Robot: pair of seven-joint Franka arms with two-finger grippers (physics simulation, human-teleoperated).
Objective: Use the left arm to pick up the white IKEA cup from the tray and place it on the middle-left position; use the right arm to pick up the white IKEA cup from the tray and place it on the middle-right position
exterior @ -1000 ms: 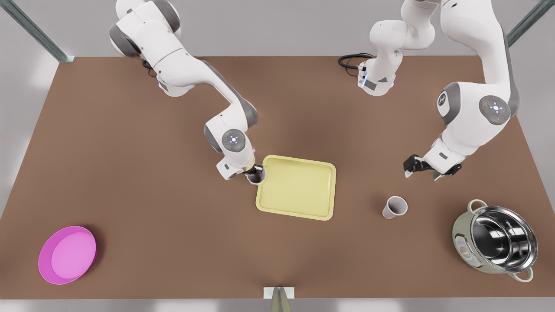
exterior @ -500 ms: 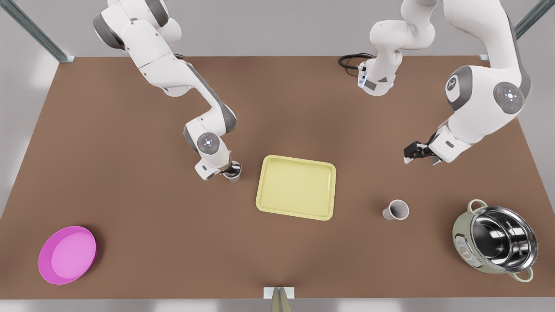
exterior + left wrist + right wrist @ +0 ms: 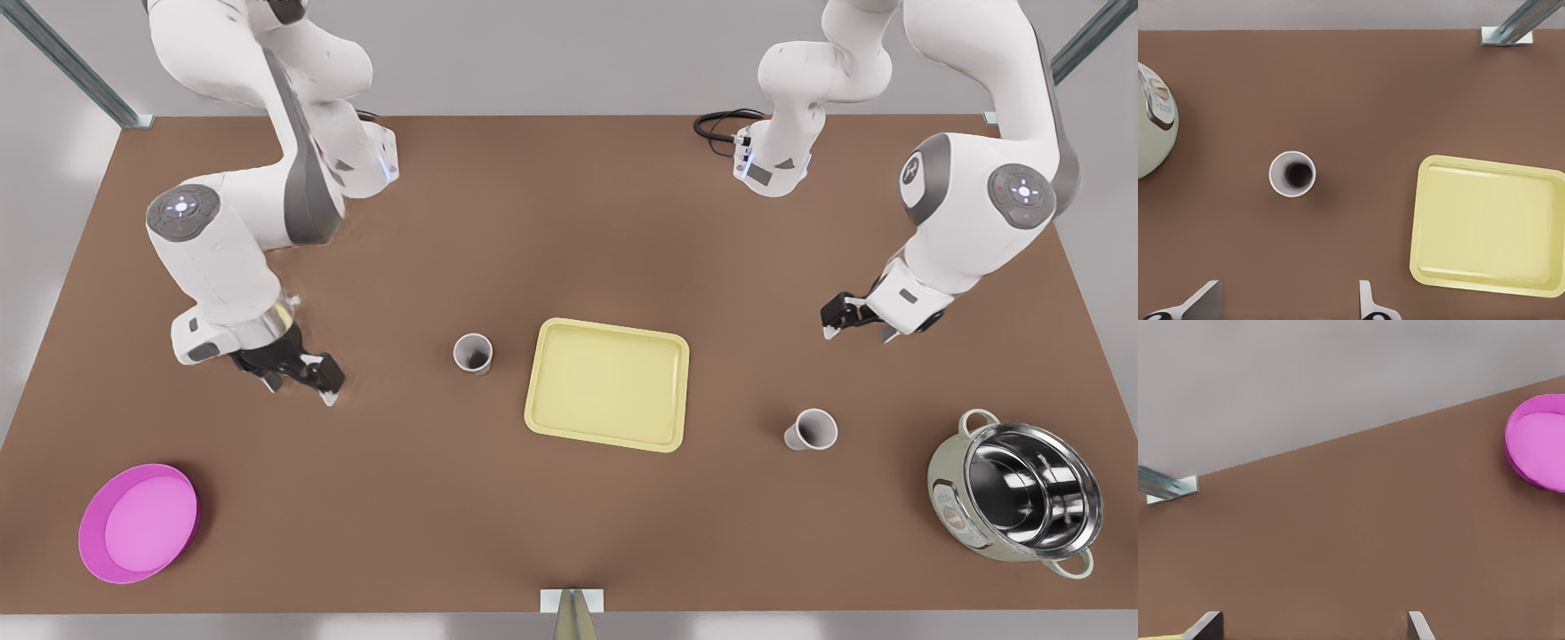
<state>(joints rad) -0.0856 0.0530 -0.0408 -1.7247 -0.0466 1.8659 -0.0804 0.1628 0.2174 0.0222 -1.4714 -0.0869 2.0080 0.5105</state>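
— Cups first, please: where do they stand?

— You see both of them on the brown table [image 3: 569,222], outside the tray [image 3: 608,384]. The first cup [image 3: 810,429] stands upright between the tray and the steel pot [image 3: 948,498], apart from both. The second cup [image 3: 472,353] stands upright just beside the tray's edge on the front view's left and does not touch it.

— And the claws, do they hold something?

— No. The left gripper [image 3: 858,331] hangs over bare table on the front view's right, farther back than the first cup and well apart from it. In the left wrist view you see its fingertips [image 3: 1205,303] spread wide with nothing between them, and the first cup and the tray lie beyond them. The right gripper [image 3: 300,387] hangs high over the table on the front view's left, well apart from the second cup. Its fingertips [image 3: 1418,625] are also released and wide, with only brown table between them. The pink dish [image 3: 138,523] lies near the front corner on that side, away from this gripper.
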